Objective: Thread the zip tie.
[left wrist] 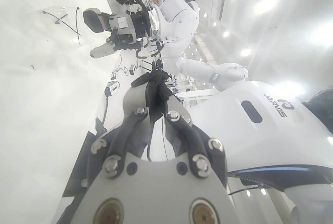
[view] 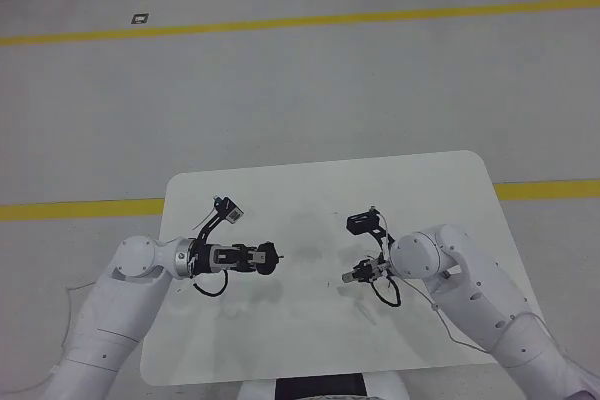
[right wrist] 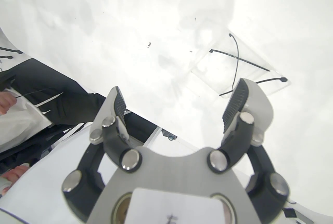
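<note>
The left jaws are shut on a black zip tie (left wrist: 156, 75), held up over the worktop (view: 310, 190). The right jaws are wide apart, near a clear tray (right wrist: 208, 66) with more zip ties (right wrist: 238, 59).

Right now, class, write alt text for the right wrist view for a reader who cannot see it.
The right gripper hangs over a white table, jaws open. Just beyond them a clear tray holds three black zip ties, two crossed.
</note>
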`<state>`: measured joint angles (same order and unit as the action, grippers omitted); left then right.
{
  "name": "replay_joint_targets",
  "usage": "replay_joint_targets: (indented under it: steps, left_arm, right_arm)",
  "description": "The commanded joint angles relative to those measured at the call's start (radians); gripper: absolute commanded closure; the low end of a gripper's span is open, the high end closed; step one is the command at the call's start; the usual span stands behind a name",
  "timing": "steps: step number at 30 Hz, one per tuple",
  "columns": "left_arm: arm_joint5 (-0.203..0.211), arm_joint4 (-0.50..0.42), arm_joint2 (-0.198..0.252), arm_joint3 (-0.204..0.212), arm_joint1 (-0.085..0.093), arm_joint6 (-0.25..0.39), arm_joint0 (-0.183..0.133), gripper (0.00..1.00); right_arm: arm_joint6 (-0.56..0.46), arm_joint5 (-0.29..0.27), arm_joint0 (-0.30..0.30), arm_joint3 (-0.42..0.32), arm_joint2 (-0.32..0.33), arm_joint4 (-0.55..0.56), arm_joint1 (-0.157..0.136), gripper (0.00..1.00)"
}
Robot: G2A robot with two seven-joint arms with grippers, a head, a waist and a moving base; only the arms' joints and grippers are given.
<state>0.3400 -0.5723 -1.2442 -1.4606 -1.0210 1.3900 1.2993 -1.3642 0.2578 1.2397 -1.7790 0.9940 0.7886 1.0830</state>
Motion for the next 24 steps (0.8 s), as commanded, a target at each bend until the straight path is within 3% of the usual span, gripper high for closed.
replay_joint_targets:
  steps: [1, 5, 7, 8, 9, 24]
  left_arm:
    - [0.0, 0.0, 0.0, 0.0, 0.0, 0.0, 0.0, 1.0]
    - [0.0, 0.0, 0.0, 0.0, 0.0, 0.0, 0.0, 1.0]
    - [0.0, 0.0, 0.0, 0.0, 0.0, 0.0, 0.0, 1.0]
    - [0.0, 0.0, 0.0, 0.0, 0.0, 0.0, 0.0, 1.0]
    - [0.0, 0.0, 0.0, 0.0, 0.0, 0.0, 0.0, 1.0]
    - [0.0, 0.0, 0.0, 0.0, 0.0, 0.0, 0.0, 1.0]
  right_arm:
    - [0.018, 0.002, 0.007, -0.005, 0.002, 0.02, -0.002, 0.0]
    - [0.009, 0.006, 0.009, -0.022, 0.004, 0.064, -0.006, 0.0]
    - [0.003, 0.005, 0.01, -0.028, 0.007, 0.073, -0.007, 0.2]
    - [0.002, 0.004, 0.011, -0.03, 0.009, 0.075, -0.007, 0.49]
    - [-0.001, 0.002, 0.011, -0.03, 0.01, 0.081, -0.008, 0.53]
    - [0.036, 0.002, 0.014, 0.031, 0.005, 0.103, -0.004, 0.68]
